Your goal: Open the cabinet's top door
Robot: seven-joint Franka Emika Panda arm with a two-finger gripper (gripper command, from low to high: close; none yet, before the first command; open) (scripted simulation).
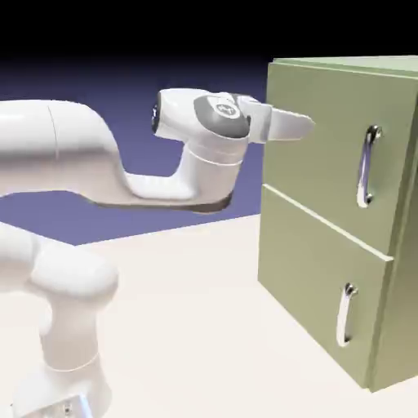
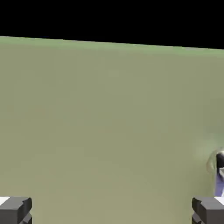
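- Wide-open and empty, the claw (image 1: 298, 124) points level at the cabinet's (image 1: 326, 245) upper left edge.
- Right of it, the top door (image 1: 326, 155) sits shut.
- Farther right, its handle (image 1: 367, 167) is untouched, well apart from the fingertips (image 2: 15, 209).

Pincer (image 1: 306, 124) close before top door (image 1: 326, 155); flat panel blocks ahead, handle (image 1: 369, 166) off to side, clear

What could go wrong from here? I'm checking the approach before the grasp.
The open gripper faces bare panel of the top door, well to the side of the top handle; closing now would grab nothing. In the hand view that handle sits at the frame's edge, so pushing ahead may ram the fingers into the door.
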